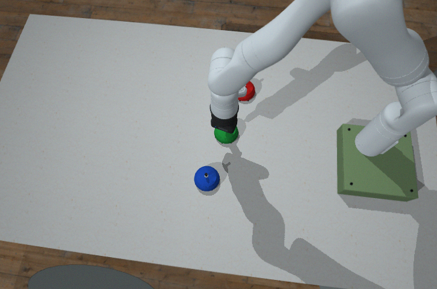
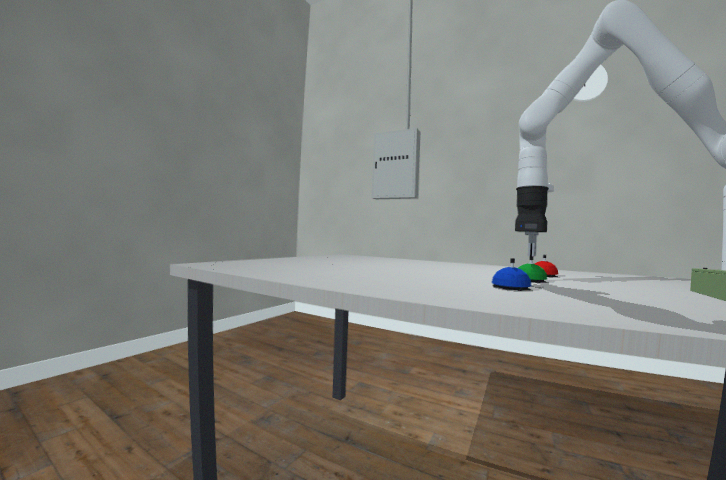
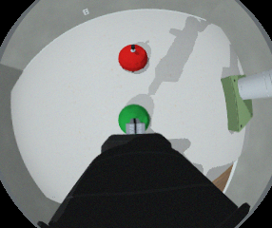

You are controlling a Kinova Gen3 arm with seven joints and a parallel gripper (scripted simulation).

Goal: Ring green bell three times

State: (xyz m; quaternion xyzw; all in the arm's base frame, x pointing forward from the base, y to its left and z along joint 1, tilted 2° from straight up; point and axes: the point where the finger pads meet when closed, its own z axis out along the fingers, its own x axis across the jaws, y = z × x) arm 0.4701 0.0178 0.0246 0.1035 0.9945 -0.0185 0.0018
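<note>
The green bell sits on the white table between the red bell and the blue bell. My gripper is shut, empty, and points straight down right over the green bell. In the side view its fingertips stand at the top of the bell's button; whether they touch it I cannot tell. In the wrist view the closed fingertips cover the middle of the green bell, hiding its button. The red bell lies beyond it.
The arm's green base plate stands at the right of the table. The blue bell is closest to the table's front edge, and the red bell is farthest. All three bells stand close together in a row.
</note>
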